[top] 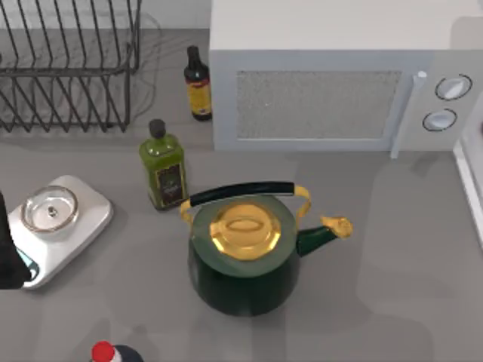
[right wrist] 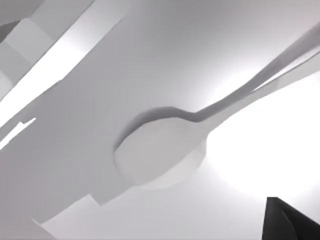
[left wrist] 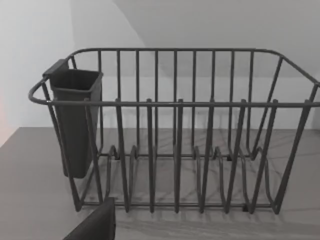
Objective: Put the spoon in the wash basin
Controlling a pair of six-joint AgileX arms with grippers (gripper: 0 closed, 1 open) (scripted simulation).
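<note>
- Top view: a dark green kettle (top: 243, 264) with a gold lid and gold-tipped spout stands at centre frame on the grey table (top: 377, 256).
- Just to the upper left of the kettle stands a green square-shouldered bottle (top: 162, 167) with a black cap; farther up, a dark brown bottle (top: 198, 84) stands beside the boxy white microwave (top: 332, 83) with two round knobs, along the upper right.
- A black wire dish rack (top: 68, 68) takes the upper left corner.
- At left, a round clear glass dish (top: 50, 209) sits on a white kitchen scale (top: 72, 234).
- A dark part of the left arm (top: 9, 256) shows at the left edge, touching the scale's corner in the picture; how far the left jaws are open cannot be told.
- A red-capped dark bottle (top: 113, 354) peeks in at the bottom edge.
- A narrow white strip at the right edge is the wash basin (top: 469, 188) rim.
- Left wrist view: the same dish rack (left wrist: 175, 135) head-on, upright, with a dark grey cutlery cup (left wrist: 75, 120) hung on one end wall.
- Right wrist view: a small pale grey-white spoon (right wrist: 165, 150) seen close against a white surface; whether it lies on that surface cannot be told.
- A black fingertip (right wrist: 290, 220) of the right gripper shows at the lower right corner, apart from the spoon; its jaw opening cannot be told.
</note>
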